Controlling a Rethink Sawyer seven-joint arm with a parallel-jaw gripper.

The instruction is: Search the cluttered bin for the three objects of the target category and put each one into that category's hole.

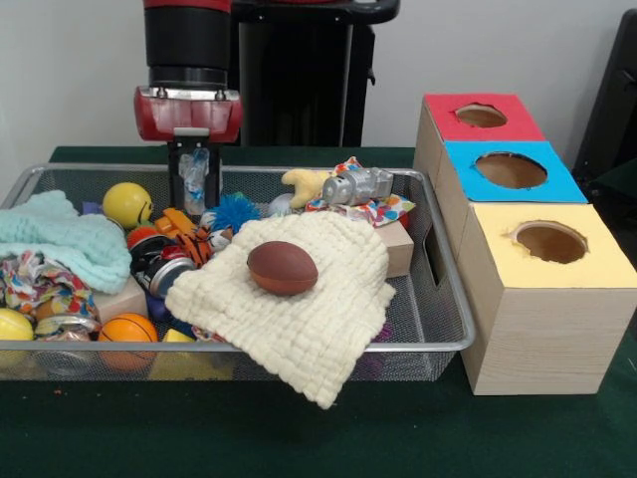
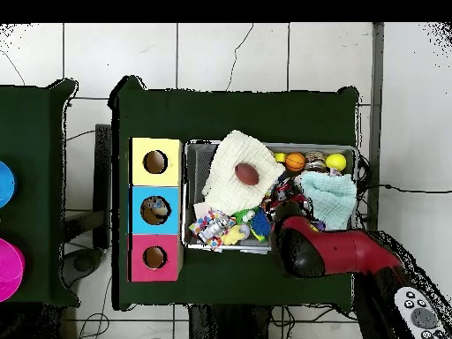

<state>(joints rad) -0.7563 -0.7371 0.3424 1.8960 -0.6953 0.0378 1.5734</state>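
The silver wire mesh bin [image 1: 438, 344] is full of clutter. A brown football [image 1: 282, 267] lies on a cream cloth [image 1: 299, 319] that hangs over the front rim. A yellow ball [image 1: 126, 204], an orange ball [image 1: 127, 329] and a blue spiky ball [image 1: 236, 210] lie at the left. My gripper [image 1: 194, 194] hangs over the bin's far left part, just behind the orange-and-black toys. The hole in the red-topped box [image 1: 481, 116] is at the far right; in the overhead view the hole [image 2: 154, 257] is left of the bin [image 2: 344, 146]. The arm [image 2: 318, 247] hides the gripper there.
The blue-topped box [image 1: 511, 169] and yellow-topped box [image 1: 550, 242] stand in a row with the red one, beside the bin. A mint cloth [image 1: 60, 239], a silver crushed can [image 1: 356, 186], a yellow plush [image 1: 304, 182], patterned cloth and small boxes also fill the bin.
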